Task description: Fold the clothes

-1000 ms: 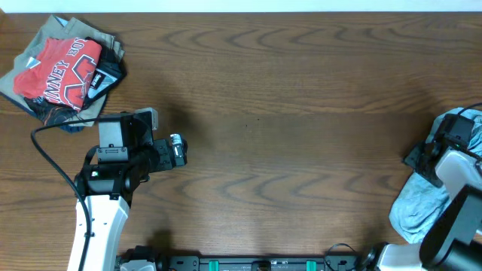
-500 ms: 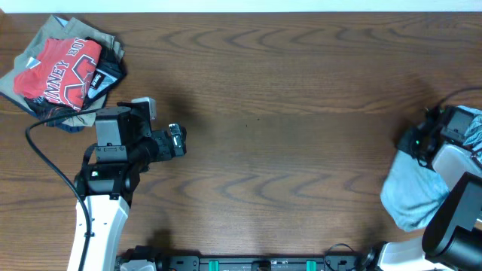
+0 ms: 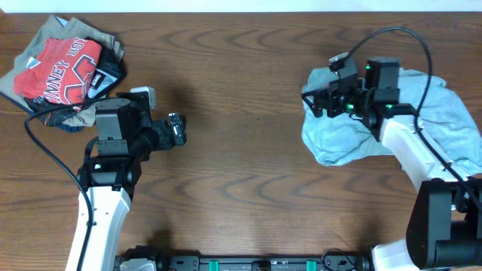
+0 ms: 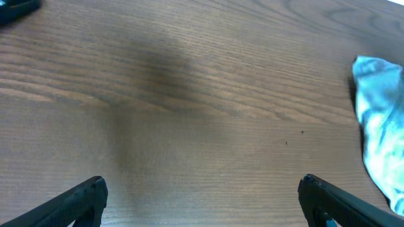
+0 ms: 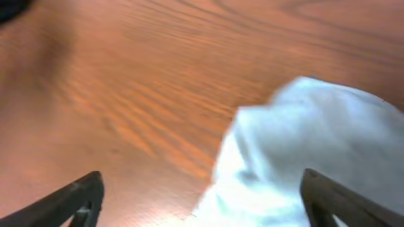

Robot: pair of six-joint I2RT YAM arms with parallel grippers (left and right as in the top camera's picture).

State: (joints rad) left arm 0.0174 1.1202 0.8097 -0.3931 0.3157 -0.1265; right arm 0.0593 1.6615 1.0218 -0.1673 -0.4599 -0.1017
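The clothes are one pale blue-grey wrinkly garment point(image 3: 444, 113), lying crumpled on the right part of the wooden table. It also shows in the right wrist view point(image 5: 303, 145) and at the right edge of the left wrist view point(image 4: 382, 132). My right gripper point(image 3: 312, 102) hovers over the garment's left edge; in the right wrist view its fingers point(image 5: 201, 183) are wide apart, with cloth below them. My left gripper point(image 3: 178, 129) is open and empty over bare wood at the left, far from the garment; its fingers point(image 4: 202, 189) are spread wide.
A pile with a red T-shirt with white lettering point(image 3: 60, 71) on dark and khaki garments point(image 3: 105, 75) sits at the far left corner. The left arm's black cable point(image 3: 45, 150) loops beside it. The table's right edge is close to the garment.
My right arm has swung from the right edge to the left and farther back, bringing the garment onto the table, where it now lies spread wider. My left gripper shifted slightly away.
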